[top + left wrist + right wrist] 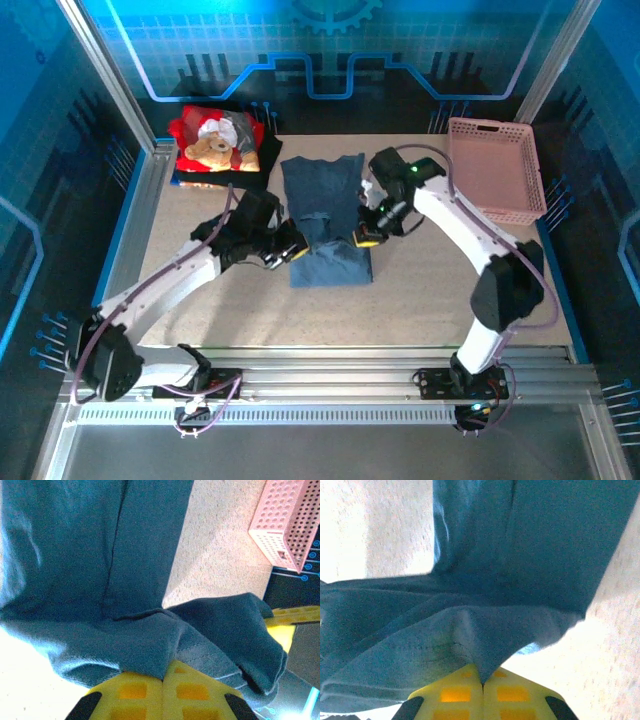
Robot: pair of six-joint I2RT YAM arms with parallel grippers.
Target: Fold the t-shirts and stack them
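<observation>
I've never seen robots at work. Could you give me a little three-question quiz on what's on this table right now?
1. True or false: the left tool and the right tool each pinch the blue shirt.
2. What lies under the red teddy-bear shirt? A) a black shirt B) a towel C) a cardboard box
3. Fill the gap: the pink basket stands at the far ___ corner of the table, by the robot's own sides.

Key: 1 true; 2 A; 3 right.
</observation>
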